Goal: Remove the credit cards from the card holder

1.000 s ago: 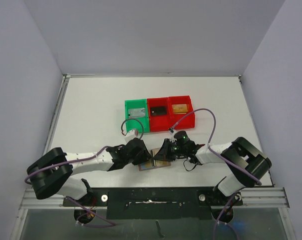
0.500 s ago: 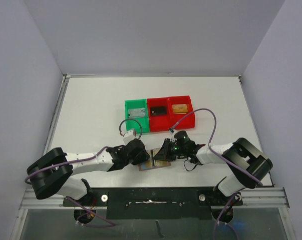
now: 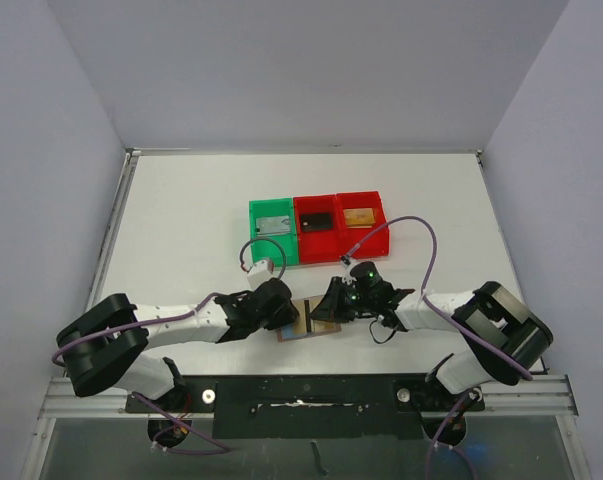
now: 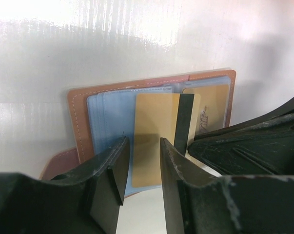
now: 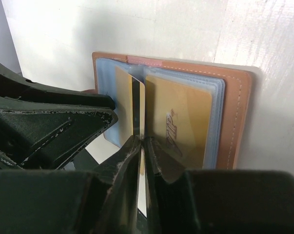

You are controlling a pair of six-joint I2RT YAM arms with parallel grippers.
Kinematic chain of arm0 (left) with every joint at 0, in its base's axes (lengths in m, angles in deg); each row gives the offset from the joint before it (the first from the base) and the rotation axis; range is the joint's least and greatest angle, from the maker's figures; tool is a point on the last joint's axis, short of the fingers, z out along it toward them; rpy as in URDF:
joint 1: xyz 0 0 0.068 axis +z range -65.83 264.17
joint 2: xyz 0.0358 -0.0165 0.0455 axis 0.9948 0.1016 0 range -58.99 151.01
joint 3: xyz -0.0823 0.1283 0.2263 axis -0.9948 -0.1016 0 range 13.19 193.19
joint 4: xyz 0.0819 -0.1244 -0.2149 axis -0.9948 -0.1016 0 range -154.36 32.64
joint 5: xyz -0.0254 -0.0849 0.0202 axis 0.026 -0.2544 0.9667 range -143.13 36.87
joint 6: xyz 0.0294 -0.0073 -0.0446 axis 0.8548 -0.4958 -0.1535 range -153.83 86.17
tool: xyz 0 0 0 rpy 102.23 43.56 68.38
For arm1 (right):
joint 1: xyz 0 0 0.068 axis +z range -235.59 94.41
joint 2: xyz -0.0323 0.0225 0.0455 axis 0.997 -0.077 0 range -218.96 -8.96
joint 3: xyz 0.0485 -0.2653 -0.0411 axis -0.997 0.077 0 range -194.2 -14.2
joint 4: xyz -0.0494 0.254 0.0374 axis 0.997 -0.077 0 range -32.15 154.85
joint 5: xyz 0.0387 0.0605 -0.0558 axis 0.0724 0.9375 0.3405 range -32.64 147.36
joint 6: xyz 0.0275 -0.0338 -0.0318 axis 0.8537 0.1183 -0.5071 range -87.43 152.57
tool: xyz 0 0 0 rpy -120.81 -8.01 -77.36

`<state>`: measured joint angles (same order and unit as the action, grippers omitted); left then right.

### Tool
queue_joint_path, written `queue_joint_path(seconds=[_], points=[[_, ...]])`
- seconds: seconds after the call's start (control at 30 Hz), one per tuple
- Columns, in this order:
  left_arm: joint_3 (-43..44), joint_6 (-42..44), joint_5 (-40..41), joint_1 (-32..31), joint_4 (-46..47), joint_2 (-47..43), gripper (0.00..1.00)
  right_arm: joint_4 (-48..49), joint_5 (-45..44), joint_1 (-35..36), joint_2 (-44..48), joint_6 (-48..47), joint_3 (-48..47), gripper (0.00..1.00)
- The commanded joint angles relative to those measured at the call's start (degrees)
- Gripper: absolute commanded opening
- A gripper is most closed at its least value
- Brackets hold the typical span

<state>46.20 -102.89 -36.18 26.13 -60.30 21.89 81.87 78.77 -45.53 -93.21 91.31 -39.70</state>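
At the card holder's (image 5: 234,97) 3 o'clock, the right gripper (image 5: 142,146) pinches a gold card (image 5: 125,102) to extract it, while the left gripper (image 4: 141,158), jaws parted, seemingly braces the 9 o'clock side.

The card holder (image 4: 76,117) is tan-brown with pale stitching along its edge and light blue inside. The gold card (image 4: 154,131) has a black stripe down one side. The second card (image 5: 183,117), also gold, bears faint slanted lettering. The left hand (image 4: 142,146) and right hand (image 5: 142,141) are black, scuffed grey. On the white tabletop (image 3: 181,220), farther back, sit a green bin (image 3: 254,240) and two red bins (image 3: 319,246). The cables (image 3: 421,235) are purple.
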Motion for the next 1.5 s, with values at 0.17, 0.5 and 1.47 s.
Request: queue_joint_path(seconds=[0.17,0.5,1.47], points=[[-0.4,1.8,0.7,-0.8,-5.1,2.8,0.24,7.6,0.6,-0.5,-0.9,2.1,0.8,0.21],[-1.2,1.2,0.4,-1.2,-5.1,3.0,0.22,17.8,3.4,-0.3,-5.4,5.7,2.4,0.23],[2.4,5.8,-2.9,-1.7,-8.3,4.2,0.21,13.5,6.4,-1.9,-4.0,2.5,2.7,0.17]])
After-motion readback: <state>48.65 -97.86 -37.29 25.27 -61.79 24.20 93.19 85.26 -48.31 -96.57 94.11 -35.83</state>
